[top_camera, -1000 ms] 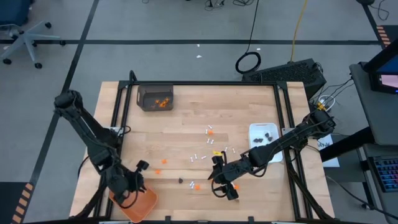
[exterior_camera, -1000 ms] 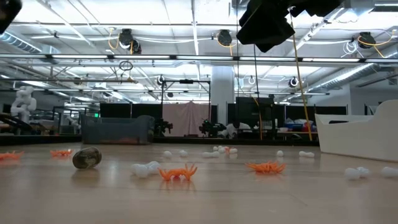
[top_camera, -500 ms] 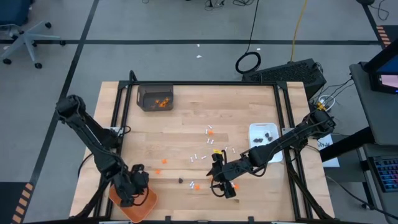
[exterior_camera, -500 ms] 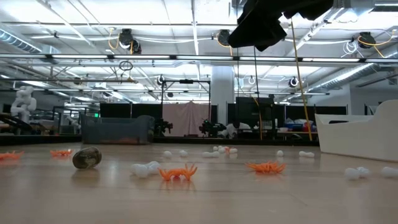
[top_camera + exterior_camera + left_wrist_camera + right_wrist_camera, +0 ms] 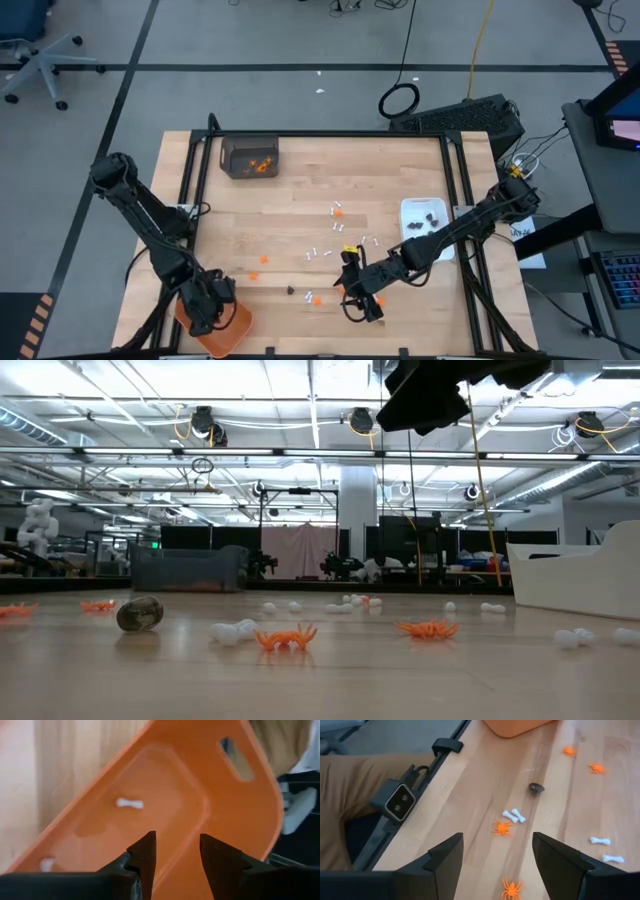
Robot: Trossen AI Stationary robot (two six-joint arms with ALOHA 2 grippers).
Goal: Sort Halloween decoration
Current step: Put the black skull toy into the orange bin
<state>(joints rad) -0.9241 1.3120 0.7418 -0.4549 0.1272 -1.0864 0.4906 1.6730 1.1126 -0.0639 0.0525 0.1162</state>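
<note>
Your counter is cut off at its near edge in the high view, and the orange tray at its near left corner runs out of the picture there, half covered by the left arm. From table height the tray is out of sight altogether, and only a dark lump of the right arm hangs at the top.

The tray, seen from the left wrist, holds one white stick and a second pale piece at its edge, too blurred to name. The dark bin at the far left of the counter holds orange bits. The white dish on the right has a few dark bits inside.

Your left claw hangs over the tray with its fingers slightly parted and nothing between them; the white stick lies on the tray floor just beyond the tips.

Your right claw stands wide and empty above the counter's middle. Ahead of it lie orange spiders, a pair of white bones and one dark bit, all apart from the fingers. More pieces are scattered between bin and dish.
</note>
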